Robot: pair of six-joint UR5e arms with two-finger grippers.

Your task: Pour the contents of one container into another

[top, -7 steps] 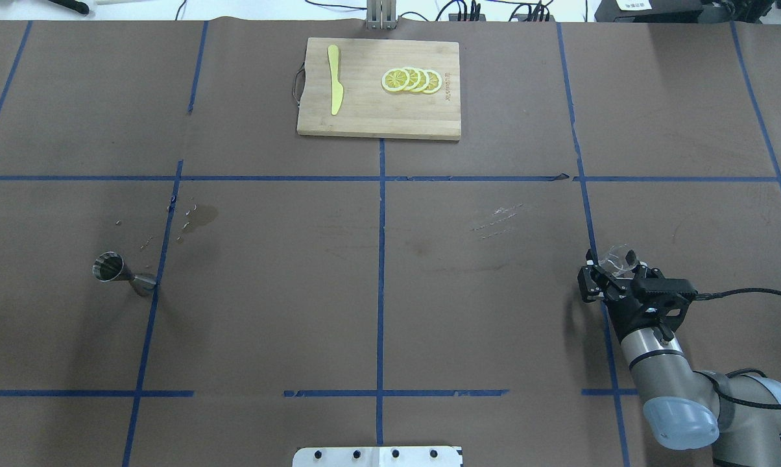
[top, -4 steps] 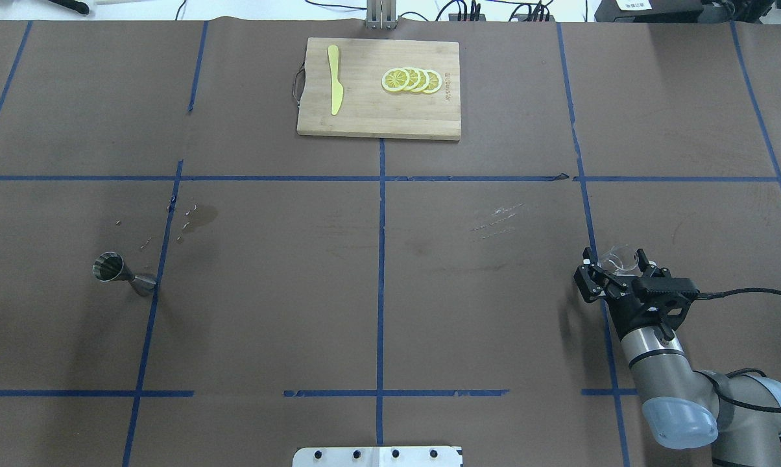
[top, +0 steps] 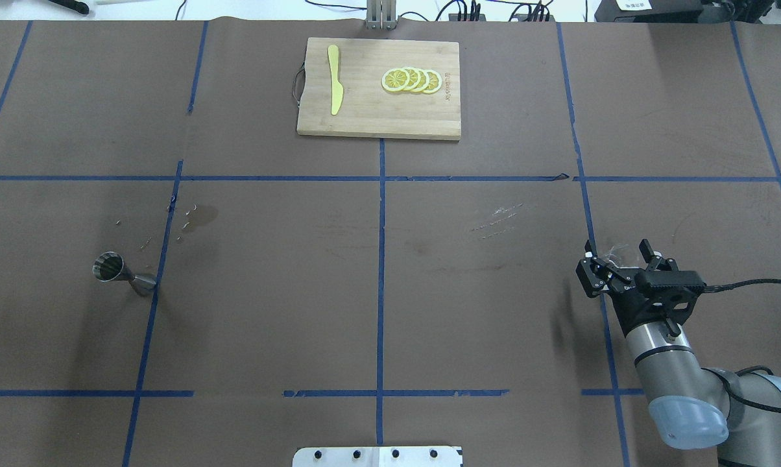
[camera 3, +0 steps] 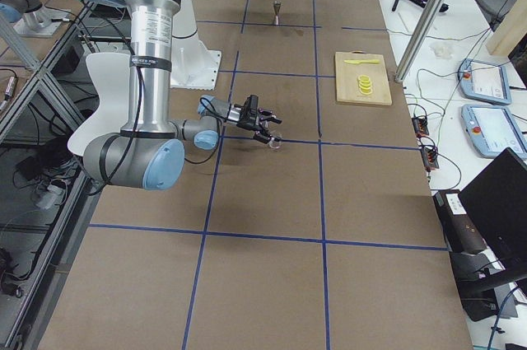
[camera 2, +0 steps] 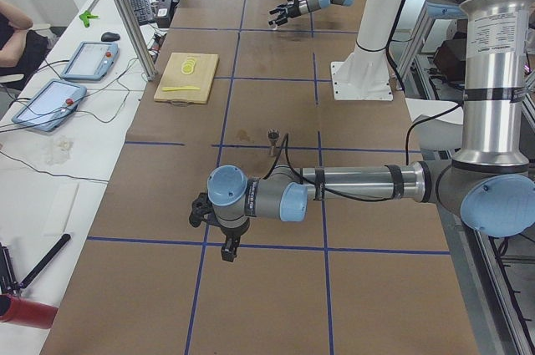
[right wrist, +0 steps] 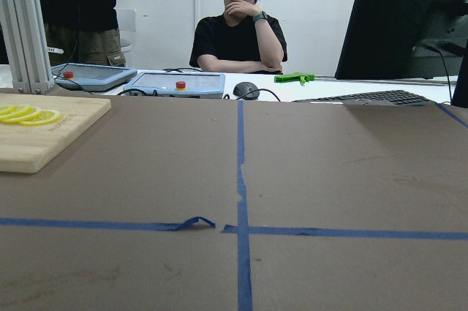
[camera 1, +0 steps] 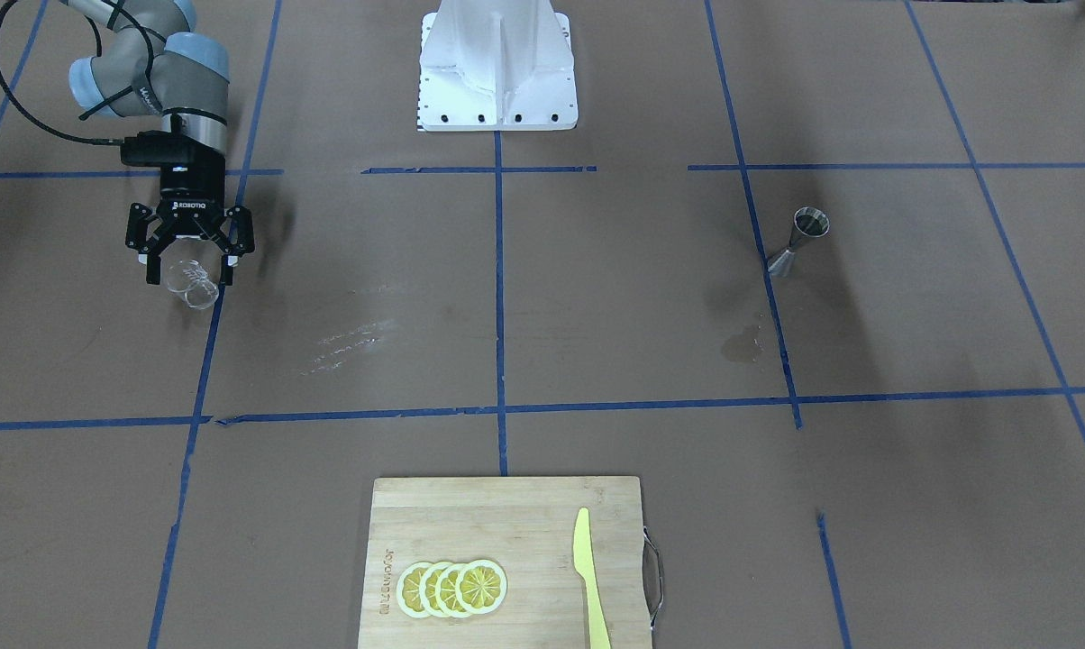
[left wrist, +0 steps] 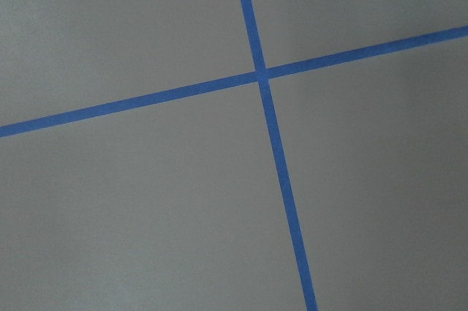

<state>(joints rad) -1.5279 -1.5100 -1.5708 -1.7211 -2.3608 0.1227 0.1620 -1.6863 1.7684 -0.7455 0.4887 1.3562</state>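
Note:
The clear glass tumbler (camera 1: 197, 288) stands on the brown table at the robot's right, faint in the overhead view (top: 613, 251). My right gripper (camera 1: 188, 272) is low over the table with its fingers spread wide on either side of the glass; it is open, with gaps showing on both sides. The steel hourglass jigger (top: 122, 273) stands upright far across the table on the robot's left, also in the front view (camera 1: 799, 238). My left gripper (camera 2: 214, 234) shows only in the left side view, hovering over bare table, and it is open. The left wrist view holds only tape lines.
A wooden cutting board (top: 377, 120) at the far middle carries a yellow knife (top: 334, 81) and lemon slices (top: 411, 80). A wet stain (top: 202, 217) lies near the jigger. A seated person (right wrist: 238, 29) and tablets are beyond the table's far edge.
The right gripper's fingers have spread apart from the glass they were shut on, and the gripper has risen slightly. The jigger has not moved.

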